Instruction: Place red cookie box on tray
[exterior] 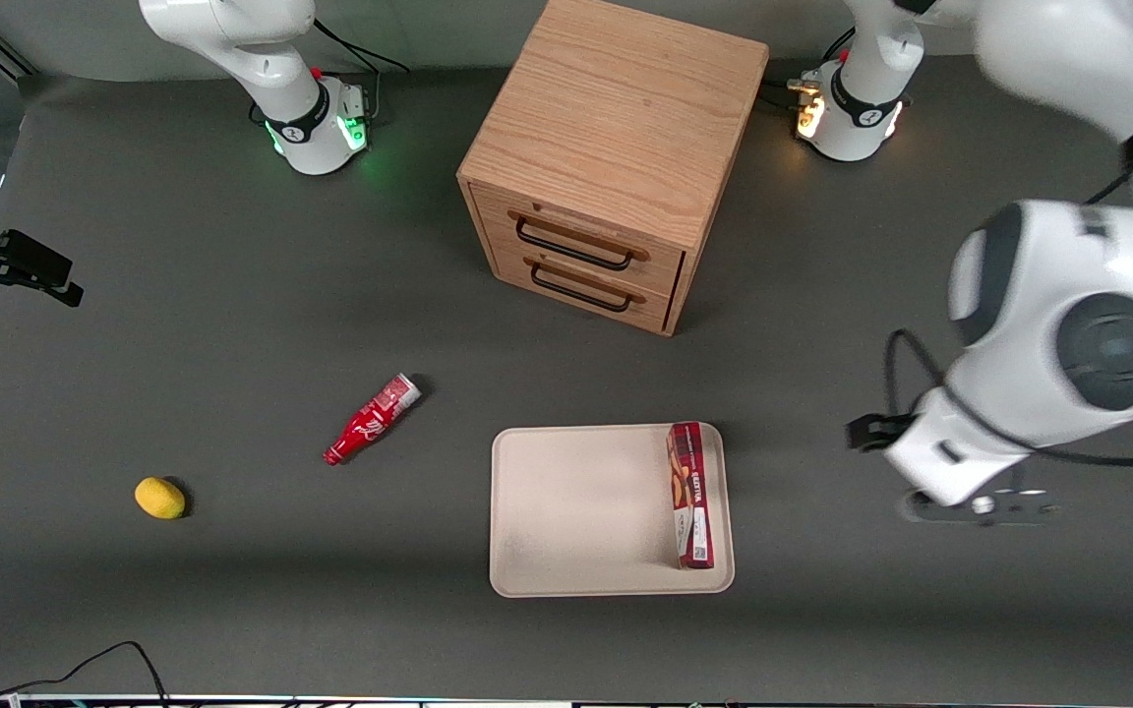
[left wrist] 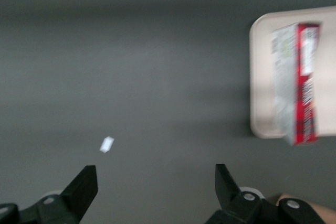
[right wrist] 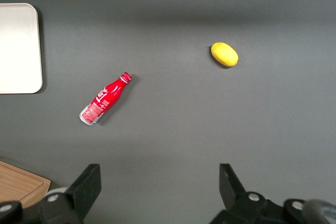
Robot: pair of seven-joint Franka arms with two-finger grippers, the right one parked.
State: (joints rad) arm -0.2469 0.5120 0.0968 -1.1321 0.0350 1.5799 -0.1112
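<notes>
From the front, the tray (exterior: 566, 511) lies nearest the camera on the grey bench (exterior: 232, 315), and the box (exterior: 689, 497) stands on its long narrow side in it, lengthwise along the tray's edge toward my arm's end. My gripper (exterior: 980, 506) hangs well apart from the tray at that end, blurred here, so I read its pose only roughly. I judge the box placed; the step in hand is to pull clear, best done rising straight so nothing nudges the tray. A bottle (exterior: 372, 419) and a lemon (exterior: 160, 498) lie toward the parked arm's end, a cabinet (exterior: 616, 157) farther off.

From my wrist, my fingers (left wrist: 84, 184) stand wide apart, holding nothing, over bare bench, with the box (left wrist: 296, 90) inside the tray's (left wrist: 260, 77) rim.

The parked wrist shows matte bench, the bottle (right wrist: 105, 99) and the lemon (right wrist: 224, 54).
</notes>
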